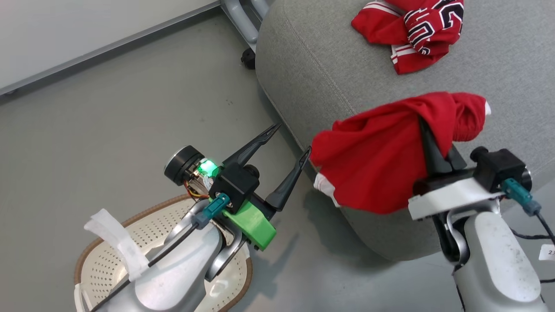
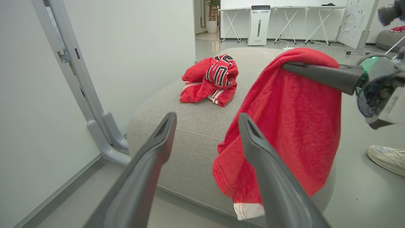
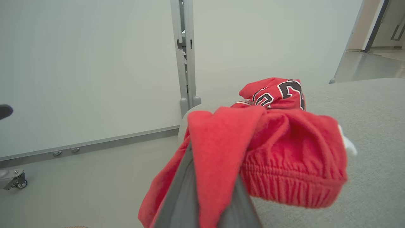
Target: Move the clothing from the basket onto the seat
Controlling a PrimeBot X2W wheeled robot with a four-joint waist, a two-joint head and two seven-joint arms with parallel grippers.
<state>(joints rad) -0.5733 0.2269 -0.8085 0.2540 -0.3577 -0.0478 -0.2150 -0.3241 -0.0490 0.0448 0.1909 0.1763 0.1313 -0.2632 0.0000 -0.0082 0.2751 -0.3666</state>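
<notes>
My right gripper is shut on the plain red garment, which drapes over its fingers and hangs above the front corner of the grey seat; its white trim hangs lowest. The striped, lettered red garment lies crumpled on the seat's top, farther back. My left gripper stands open with nothing in it, just left of the hanging cloth and beside the seat's edge. The cream basket sits on the floor at the lower left, largely hidden under my left arm.
A whiteboard stand's grey legs and a black caster stand at the seat's far left corner. A person's pale shoe rests on the floor to the right. Grey floor spreads between basket and seat.
</notes>
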